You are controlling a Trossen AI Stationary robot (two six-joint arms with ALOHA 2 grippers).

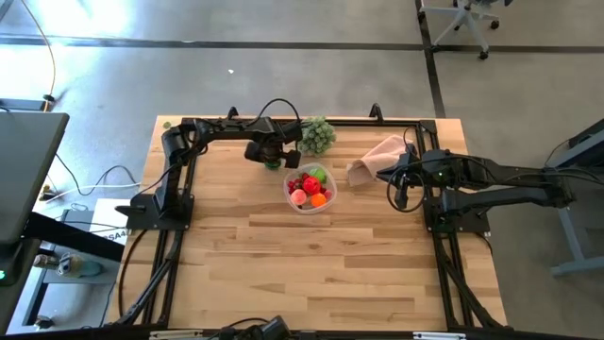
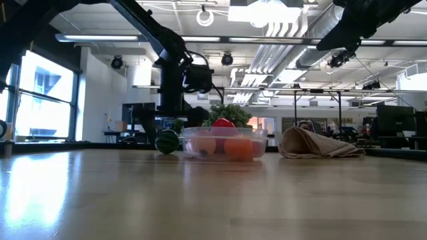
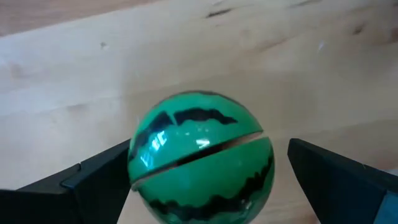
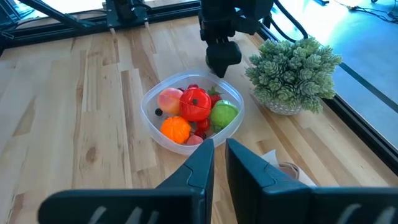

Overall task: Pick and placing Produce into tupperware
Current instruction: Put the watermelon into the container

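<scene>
Most produce (image 4: 193,112) already in tupperware (image 4: 151,121); last watermelon (image 3: 200,155) between wide-apart left gripper (image 3: 208,177) fingers, ungrasped; right gripper (image 4: 219,163) together, empty.

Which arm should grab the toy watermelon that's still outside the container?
Left. The left gripper hangs open with the toy watermelon between its fingers, just beside the tupperware. The right gripper is shut and waits farther off by the pink cloth.
</scene>
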